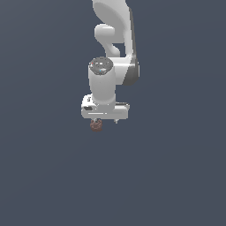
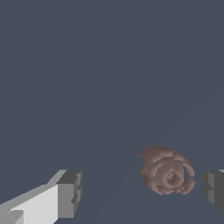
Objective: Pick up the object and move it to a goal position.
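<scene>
The object [image 1: 96, 126] is a small reddish-brown bumpy lump on the dark grey floor, just under the white gripper [image 1: 105, 120] on the exterior view's left side. In the wrist view the object [image 2: 166, 171] lies between the two grey fingertips [image 2: 69, 194], closer to one fingertip than the other. The gripper [image 2: 140, 191] is open with its jaws wide apart, and neither pad touches the object. The arm hangs straight down over it.
A plain dark grey floor [image 1: 176, 176] fills both views. The white arm [image 1: 112, 39] reaches down from the top of the exterior view. No other objects or goal marker show.
</scene>
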`<act>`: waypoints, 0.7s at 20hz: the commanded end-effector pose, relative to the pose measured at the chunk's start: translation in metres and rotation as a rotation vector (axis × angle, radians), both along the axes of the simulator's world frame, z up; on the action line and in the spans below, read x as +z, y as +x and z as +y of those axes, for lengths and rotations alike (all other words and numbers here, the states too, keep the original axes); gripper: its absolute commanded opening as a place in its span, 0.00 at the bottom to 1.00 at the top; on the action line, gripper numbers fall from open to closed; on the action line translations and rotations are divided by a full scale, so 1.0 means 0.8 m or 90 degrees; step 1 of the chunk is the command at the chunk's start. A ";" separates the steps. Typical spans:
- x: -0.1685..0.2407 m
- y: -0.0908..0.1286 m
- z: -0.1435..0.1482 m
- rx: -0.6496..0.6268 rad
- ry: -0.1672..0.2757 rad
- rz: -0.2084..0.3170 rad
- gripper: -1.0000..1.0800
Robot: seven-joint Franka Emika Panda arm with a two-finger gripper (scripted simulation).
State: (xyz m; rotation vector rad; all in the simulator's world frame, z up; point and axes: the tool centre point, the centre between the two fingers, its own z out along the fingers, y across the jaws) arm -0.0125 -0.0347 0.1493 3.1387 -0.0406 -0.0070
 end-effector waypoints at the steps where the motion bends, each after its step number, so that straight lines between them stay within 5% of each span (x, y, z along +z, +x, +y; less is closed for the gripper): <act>1: -0.016 -0.011 -0.017 0.001 0.001 0.000 0.96; 14: -0.072 -0.059 -0.077 0.006 0.002 -0.003 0.96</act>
